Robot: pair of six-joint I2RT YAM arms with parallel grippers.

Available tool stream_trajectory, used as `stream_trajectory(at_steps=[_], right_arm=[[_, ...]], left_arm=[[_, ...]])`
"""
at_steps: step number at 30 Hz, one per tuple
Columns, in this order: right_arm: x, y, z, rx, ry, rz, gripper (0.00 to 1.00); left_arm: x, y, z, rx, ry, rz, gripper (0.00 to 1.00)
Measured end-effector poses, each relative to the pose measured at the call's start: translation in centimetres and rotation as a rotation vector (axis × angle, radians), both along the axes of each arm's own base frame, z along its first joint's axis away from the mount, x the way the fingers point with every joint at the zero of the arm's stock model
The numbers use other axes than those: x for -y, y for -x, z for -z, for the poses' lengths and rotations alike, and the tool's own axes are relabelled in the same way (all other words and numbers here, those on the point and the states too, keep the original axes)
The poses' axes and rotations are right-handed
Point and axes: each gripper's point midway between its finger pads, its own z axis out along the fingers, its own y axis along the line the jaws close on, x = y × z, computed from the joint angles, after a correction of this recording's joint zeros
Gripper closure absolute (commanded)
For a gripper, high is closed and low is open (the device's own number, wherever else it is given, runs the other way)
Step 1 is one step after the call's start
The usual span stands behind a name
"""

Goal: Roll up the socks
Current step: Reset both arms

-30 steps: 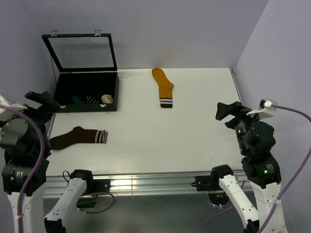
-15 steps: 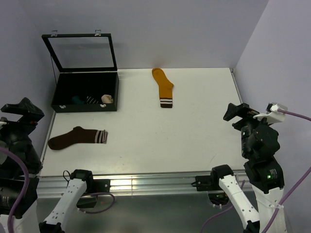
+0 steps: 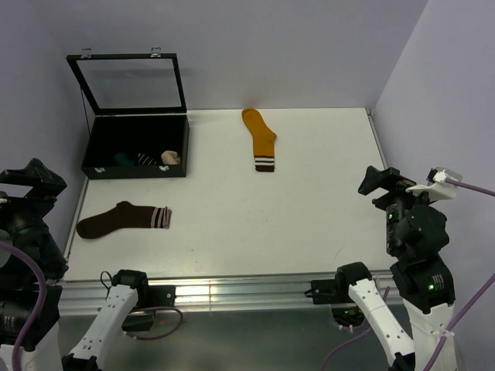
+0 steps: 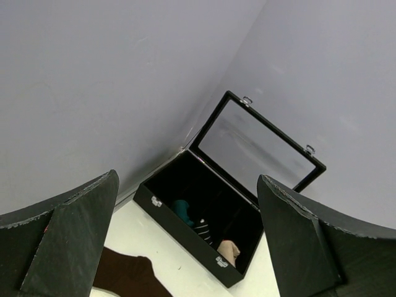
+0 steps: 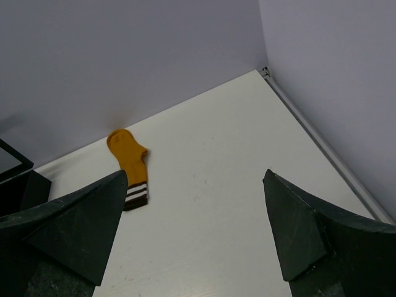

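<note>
Socks lie in three spots. The brown sock (image 3: 124, 219) is flat on the table (image 3: 309, 201), near its left edge. The yellow sock (image 3: 261, 139) is flat too, far back in the middle. Three more sit inside the black box (image 3: 135, 172) at the back left: a teal sock (image 3: 124, 159), a striped sock (image 3: 145, 158) and a beige sock (image 3: 171, 158). The lid (image 3: 128, 81) stands up open.

What could go wrong? Socks are soft and floppy. I think a pinch at only one end could make a sock slide on the smooth table and not roll. A loose roll could flop open once it is let go. The brown sock is close to the edge, so a push the wrong way could knock it off. The yellow sock looks like a long reach for both arms.

The left gripper (image 3: 35, 176) is up off the table at the left side. Its fingers are spread wide, holding nothing and touching nothing. The right gripper (image 3: 379, 184) is up at the right side, wide too, with nothing between its fingers.
</note>
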Motion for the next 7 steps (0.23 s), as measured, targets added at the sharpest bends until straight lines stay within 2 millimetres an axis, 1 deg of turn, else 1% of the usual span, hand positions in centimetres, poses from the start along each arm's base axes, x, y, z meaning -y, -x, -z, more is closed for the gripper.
stream_trajectory(at_steps=[4, 7], right_arm=[[-0.03, 0.02, -0.02, 0.000, 0.004, -0.002, 0.03], [0.02, 0.15, -0.17, 0.016, 0.006, -0.003, 0.03]], left_arm=[[-0.09, 0.07, 0.63, 0.000, 0.002, -0.005, 0.00], [-0.31, 0.47, 0.63, 0.012, 0.007, -0.015, 0.01]])
